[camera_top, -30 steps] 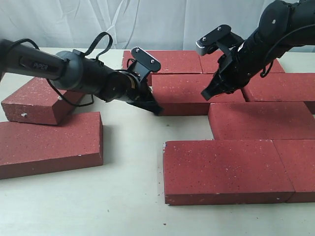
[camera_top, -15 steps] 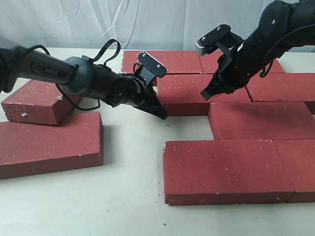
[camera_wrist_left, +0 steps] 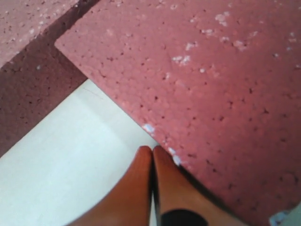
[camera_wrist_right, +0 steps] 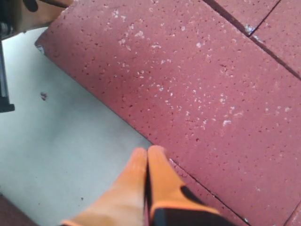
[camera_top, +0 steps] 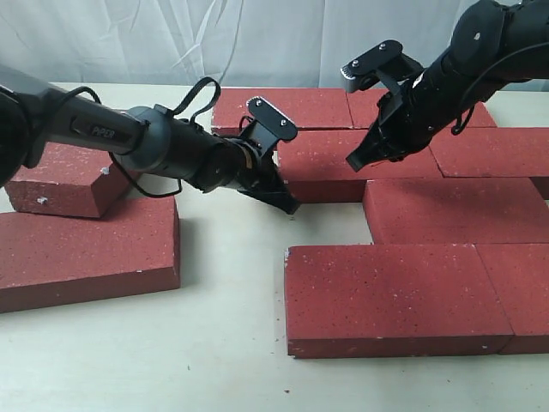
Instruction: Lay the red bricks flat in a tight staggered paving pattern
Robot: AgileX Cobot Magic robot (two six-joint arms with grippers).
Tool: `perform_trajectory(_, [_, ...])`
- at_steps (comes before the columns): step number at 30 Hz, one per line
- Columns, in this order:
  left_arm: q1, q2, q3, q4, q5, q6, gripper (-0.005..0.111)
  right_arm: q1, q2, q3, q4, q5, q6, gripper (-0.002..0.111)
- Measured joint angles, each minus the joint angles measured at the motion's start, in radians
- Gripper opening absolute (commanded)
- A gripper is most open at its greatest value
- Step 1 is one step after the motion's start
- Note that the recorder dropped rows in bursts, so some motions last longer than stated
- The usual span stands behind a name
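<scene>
Closely pressed together, the orange fingers of the left pincer (camera_wrist_left: 151, 151) are clenched on nothing. In the exterior view the left pincer (camera_top: 287, 204) points down at the pale worktop (camera_top: 223, 283), with its tips at the near left corner of the second-row brick (camera_top: 343, 172). The left wrist view shows the tips just beside that brick's edge; whether they touch it cannot be told.

The right pincer (camera_wrist_right: 147, 151) is also clenched and empty. Its tips sit over the near edge of the same brick, further along from the left pincer. In the exterior view the right pincer (camera_top: 353, 161) angles down from the upper right.

The red bricks lie flat on the worktop. Seven form a staggered group on the right. Two are in the back row, one at (camera_top: 283, 105) and one (camera_top: 364, 110) partly hidden by the right arm. Beside the second-row brick lies a neighbour (camera_top: 489, 150). One third-row brick (camera_top: 455, 210) sits nearer, and two front bricks (camera_top: 395, 296) (camera_top: 523, 292) lie end to end. A gap of bare worktop separates the front left brick from the second row.

Well apart on the left, a loose brick (camera_top: 86, 249) lies flat, with another brick (camera_top: 60, 176) just behind it.
</scene>
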Motion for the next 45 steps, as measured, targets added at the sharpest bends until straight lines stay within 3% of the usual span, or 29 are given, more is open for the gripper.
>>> perform_trajectory(5, [0.000, 0.000, -0.002, 0.010, 0.002, 0.000, 0.000, 0.000, 0.000, 0.000, 0.000, 0.000, 0.000, -0.001])
perform_trajectory(11, [0.046, -0.013, -0.006, 0.032, 0.044, 0.000, 0.000, 0.000, 0.000, 0.000, 0.006, 0.000, 0.000, -0.001])
perform_trajectory(15, [0.109, -0.083, -0.006, 0.044, 0.149, 0.000, 0.000, 0.000, 0.000, 0.000, 0.021, -0.019, 0.000, -0.001])
perform_trajectory(19, [0.117, -0.245, -0.004, 0.089, 0.374, 0.000, 0.000, 0.000, 0.000, 0.000, 0.080, -0.023, 0.000, -0.001])
perform_trajectory(24, [0.138, -0.464, 0.119, 0.149, 0.468, -0.002, 0.000, 0.026, 0.000, 0.000, 0.216, -0.012, -0.139, -0.001])
perform_trajectory(28, [0.280, -0.624, 0.268, 0.156, 0.485, -0.070, 0.000, 0.148, 0.000, 0.000, 0.318, 0.012, -0.295, -0.001])
perform_trajectory(33, [0.444, -0.720, 0.390, 0.159, 0.423, -0.134, 0.000, 0.214, 0.000, 0.000, 0.324, 0.004, -0.311, -0.001])
perform_trajectory(40, [0.701, -0.740, 0.520, 0.119, 0.251, -0.160, 0.000, 0.270, 0.000, 0.000, 0.339, -0.002, -0.315, -0.001])
perform_trajectory(45, [0.803, -0.709, 0.553, 0.030, 0.138, -0.160, 0.000, 0.284, 0.000, 0.000, 0.343, -0.011, -0.315, -0.001])
